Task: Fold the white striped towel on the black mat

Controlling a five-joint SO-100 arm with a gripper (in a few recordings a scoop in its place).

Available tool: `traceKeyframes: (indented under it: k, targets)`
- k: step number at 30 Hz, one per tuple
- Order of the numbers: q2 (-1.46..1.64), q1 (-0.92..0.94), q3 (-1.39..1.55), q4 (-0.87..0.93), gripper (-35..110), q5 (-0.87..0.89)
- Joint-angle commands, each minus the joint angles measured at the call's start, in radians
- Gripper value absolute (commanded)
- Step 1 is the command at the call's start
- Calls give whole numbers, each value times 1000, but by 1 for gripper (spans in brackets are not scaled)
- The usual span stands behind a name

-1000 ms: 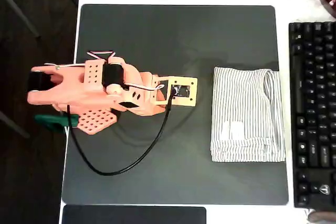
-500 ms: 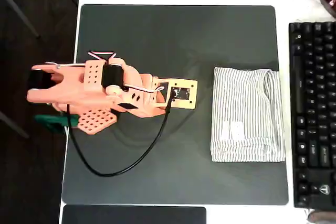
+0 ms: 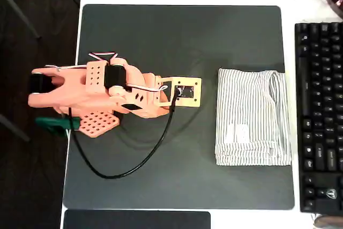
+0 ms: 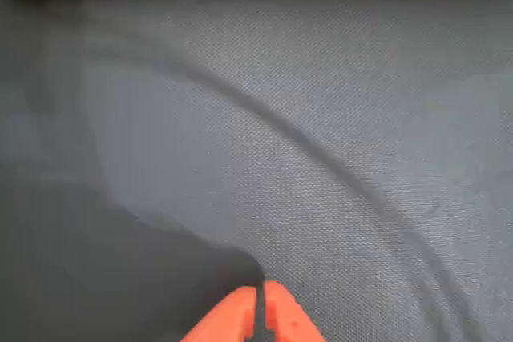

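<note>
Orange arm (image 3: 107, 97) folded low over left half of black mat (image 3: 177, 30). White striped towel (image 3: 252, 116) folded, near mat's right edge. Wrist view: gripper (image 4: 258, 318) tips pressed together, empty, above mat fabric.

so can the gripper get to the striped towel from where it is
Probably yes: only bare black mat lies between the shut gripper and the towel, with nothing on top of it.

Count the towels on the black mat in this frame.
1. The white striped towel, already folded, lies on the right part of the black mat in the overhead view, apart from the gripper. Nothing suggests another beneath it.
</note>
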Motion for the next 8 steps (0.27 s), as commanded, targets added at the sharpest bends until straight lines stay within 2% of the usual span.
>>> traceKeyframes:
  k: [1, 8]
  targets:
    - [8, -14, 17, -9, 0, -8]
    - [8, -14, 17, -9, 0, 0]
